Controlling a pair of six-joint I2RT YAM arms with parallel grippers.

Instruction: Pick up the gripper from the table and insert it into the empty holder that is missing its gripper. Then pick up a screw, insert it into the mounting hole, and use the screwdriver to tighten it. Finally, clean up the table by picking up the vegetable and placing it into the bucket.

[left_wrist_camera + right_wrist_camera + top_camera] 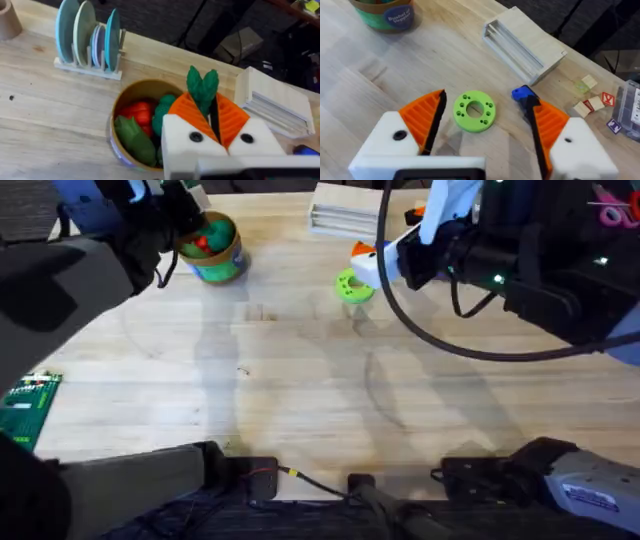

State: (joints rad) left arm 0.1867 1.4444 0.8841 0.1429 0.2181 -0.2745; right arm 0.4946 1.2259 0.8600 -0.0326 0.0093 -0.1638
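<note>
My left gripper (214, 109) has white fingers with orange ribbed pads and is shut on the vegetable (202, 86), a dark green leafy bundle sticking out past the fingertips. It hangs right over the bucket (118, 107), whose green side and yellow rim also show in the overhead view (222, 262). My right gripper (485, 102) is open and low over the table (300, 380), straddling a lime-green disc (474, 110). A bright blue piece (521, 93) peeks out beside one finger; I cannot tell whether it is the screwdriver. The loose gripper piece, empty holder and screw are out of view.
The bucket holds a red toy and other green toy vegetables. A plate rack (87, 42) and a brown cup (7, 21) stand behind it. A slotted wooden box (522, 44) lies at the back centre, small blocks (592, 100) lie beside it, and a green circuit board (25, 408) sits at the left edge.
</note>
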